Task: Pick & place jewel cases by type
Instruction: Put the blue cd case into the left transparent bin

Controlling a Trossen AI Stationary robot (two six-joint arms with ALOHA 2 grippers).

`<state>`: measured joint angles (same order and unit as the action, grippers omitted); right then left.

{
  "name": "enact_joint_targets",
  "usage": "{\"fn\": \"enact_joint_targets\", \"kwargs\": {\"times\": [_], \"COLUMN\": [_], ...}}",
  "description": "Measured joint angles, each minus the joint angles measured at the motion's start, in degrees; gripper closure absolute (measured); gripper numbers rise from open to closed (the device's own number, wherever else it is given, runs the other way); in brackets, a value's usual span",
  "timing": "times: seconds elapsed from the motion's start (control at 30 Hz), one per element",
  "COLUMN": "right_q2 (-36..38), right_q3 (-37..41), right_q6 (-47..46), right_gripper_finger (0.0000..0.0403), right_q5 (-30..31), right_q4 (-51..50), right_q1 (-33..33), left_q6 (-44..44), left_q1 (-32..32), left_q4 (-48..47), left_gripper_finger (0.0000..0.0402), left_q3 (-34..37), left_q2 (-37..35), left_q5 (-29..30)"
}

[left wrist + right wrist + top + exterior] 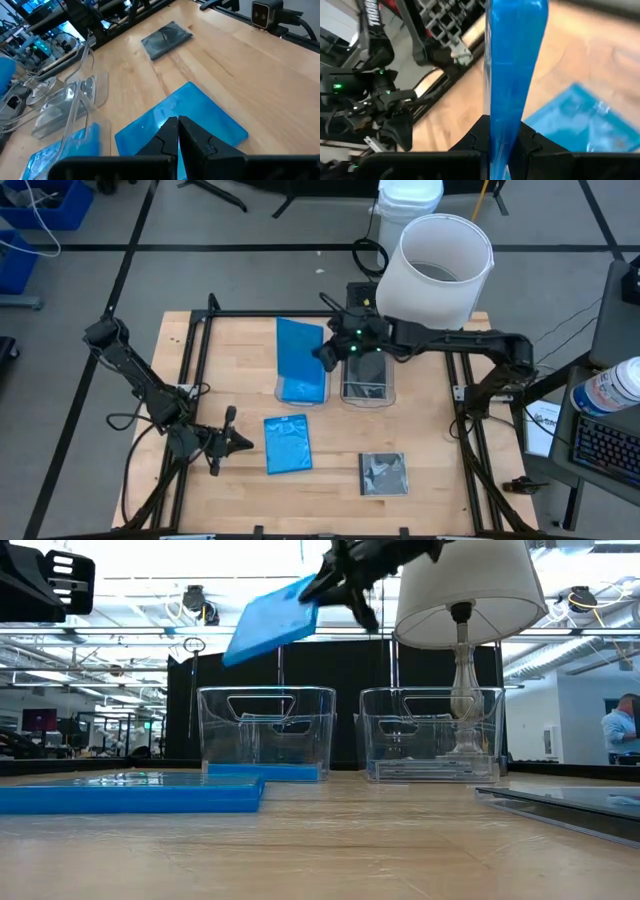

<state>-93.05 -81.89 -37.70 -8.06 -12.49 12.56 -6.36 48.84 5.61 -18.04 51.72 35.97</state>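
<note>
Right end effector (pixel 330 356) clamps a bright blue rectangular plastic jewel case (pixel 300 346) mid-frame above the left clear plastic bin (pixel 301 392); left end effector (pixel 238 443) closed, lower left.

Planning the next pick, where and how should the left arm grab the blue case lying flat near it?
Grip the blue case on the table by one thin edge, fingers tilted in low from the side. It lies flat, leaving only thin edges to pinch. The left gripper sits shut beside it.

Pale wooden tabletop (pixel 420 430). Directly on it: two clear rounded rectangular plastic bins, left (pixel 301 392) and right (pixel 367 392), side by side; bright blue rectangular jewel case (pixel 288 444); clear/dark grey square jewel case with silver disc (pixel 383 474).
</note>
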Motion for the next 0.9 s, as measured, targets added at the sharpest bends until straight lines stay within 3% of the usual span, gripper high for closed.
{"fn": "enact_joint_targets", "kwargs": {"times": [0.5, 0.9], "right_q2": [-10.0, -16.8], "right_q3": [0.1, 0.1], "right_q6": [-21.9, -24.4], "right_gripper_finger": [0.0381, 0.0378], "right_q5": [-9.3, -14.8], "right_q4": [-0.8, -0.6], "right_q1": [3.2, 4.3], "left_q6": [-0.1, 1.2], "left_q1": [0.0, 0.0], "left_q4": [-2.1, -2.9], "left_gripper_finger": [0.038, 0.038], "left_q3": [0.0, 0.0], "left_q2": [0.0, 0.0], "left_q5": [0.0, -0.2]}}
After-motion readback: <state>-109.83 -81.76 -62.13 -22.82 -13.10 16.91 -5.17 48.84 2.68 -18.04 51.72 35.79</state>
